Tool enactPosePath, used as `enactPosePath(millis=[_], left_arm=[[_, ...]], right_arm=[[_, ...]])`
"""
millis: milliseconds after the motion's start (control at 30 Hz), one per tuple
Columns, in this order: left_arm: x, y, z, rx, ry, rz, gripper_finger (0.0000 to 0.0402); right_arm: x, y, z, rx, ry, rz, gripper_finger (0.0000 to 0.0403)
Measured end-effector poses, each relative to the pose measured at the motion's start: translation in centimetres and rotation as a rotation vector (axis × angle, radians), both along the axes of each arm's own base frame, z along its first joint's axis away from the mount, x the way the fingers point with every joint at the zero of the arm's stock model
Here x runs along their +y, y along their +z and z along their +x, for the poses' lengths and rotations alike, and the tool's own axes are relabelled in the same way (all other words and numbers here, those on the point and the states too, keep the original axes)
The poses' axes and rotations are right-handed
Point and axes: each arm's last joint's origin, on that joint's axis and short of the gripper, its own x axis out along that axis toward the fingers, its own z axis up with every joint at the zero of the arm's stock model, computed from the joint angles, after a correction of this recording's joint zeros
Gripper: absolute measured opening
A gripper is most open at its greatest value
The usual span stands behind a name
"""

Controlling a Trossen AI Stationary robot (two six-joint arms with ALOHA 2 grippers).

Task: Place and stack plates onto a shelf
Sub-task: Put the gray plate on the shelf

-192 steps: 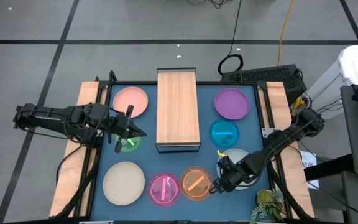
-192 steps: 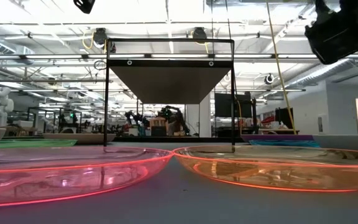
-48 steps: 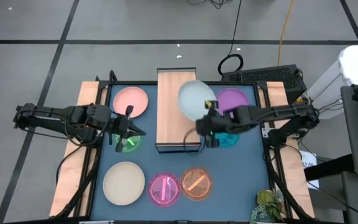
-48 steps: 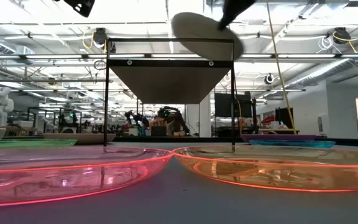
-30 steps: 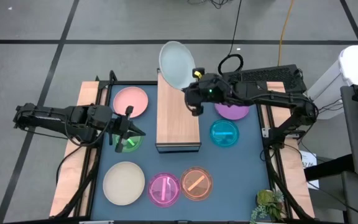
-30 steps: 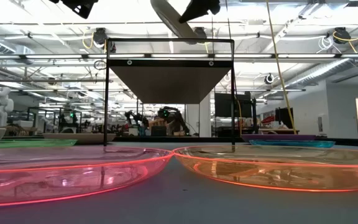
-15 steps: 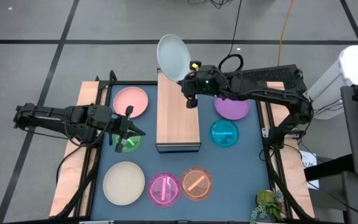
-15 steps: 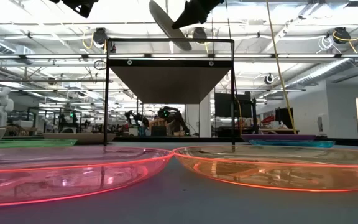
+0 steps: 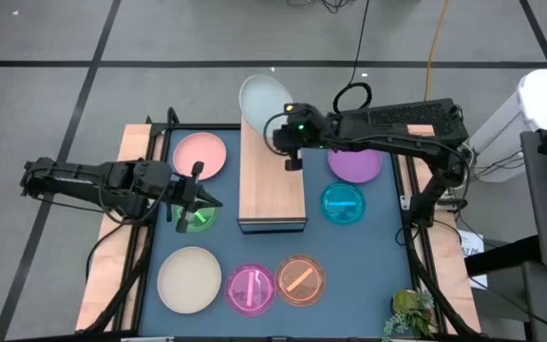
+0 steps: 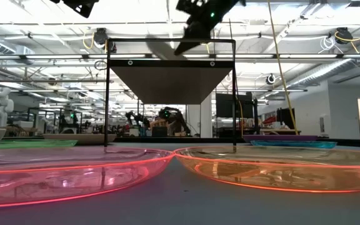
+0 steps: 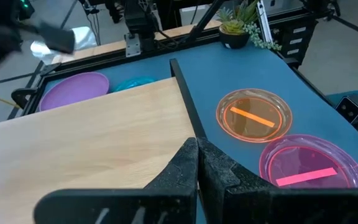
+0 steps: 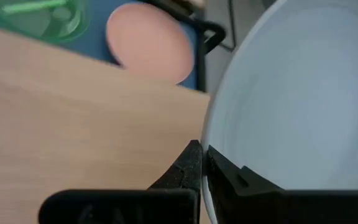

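My right gripper (image 9: 283, 123) is shut on the pale blue-white plate (image 9: 262, 95) at the far end of the light-wood shelf (image 9: 272, 176). Most of the plate lies beyond the shelf's far edge. Whether it touches the shelf, I cannot tell. In the low view the plate (image 10: 166, 54) looks clearly tilted. My left gripper (image 9: 203, 201) is shut and empty above the green plate (image 9: 196, 218). The salmon (image 9: 200, 155), purple (image 9: 354, 159), teal (image 9: 342, 204), cream (image 9: 189, 278), magenta (image 9: 251, 288) and orange (image 9: 299, 280) plates lie flat on the blue mat. My right gripper pinches the pale blue-white plate's rim (image 12: 211, 148) between its two fingers, on the plate's near-right side. The fingers (image 12: 191, 163) come from the table's right, slanting down. The plate juts out past the fingertips toward the far left, still tilted.
Wooden side boards (image 9: 129, 152) flank the mat left and right. The shelf stands raised on a black frame (image 10: 107, 94). A small plant (image 9: 408, 309) sits at the near right corner. Cables and a keyboard (image 9: 402, 116) lie beyond the far edge.
My right gripper has carried the pale blue-white plate a little to the left at the shelf's far end and then come down. The plate, steeply tilted a second ago, has dropped but is still clearly tilted. My left arm has kept still.
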Motion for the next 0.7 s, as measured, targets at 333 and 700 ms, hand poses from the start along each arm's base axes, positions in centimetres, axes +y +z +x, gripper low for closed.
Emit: enactPosePath(millis=[333, 700], left_arm=[[0.0, 0.0, 0.0, 0.001, 0.003, -0.007, 0.0004], [0.0, 0.0, 0.0, 0.001, 0.003, -0.007, 0.0004]], right_arm=[[-0.6, -3.8, 2.1, 0.066, -0.02, 0.08, 0.0], [-0.4, -4.5, 1.6, 0.145, -0.038, 0.12, 0.0]])
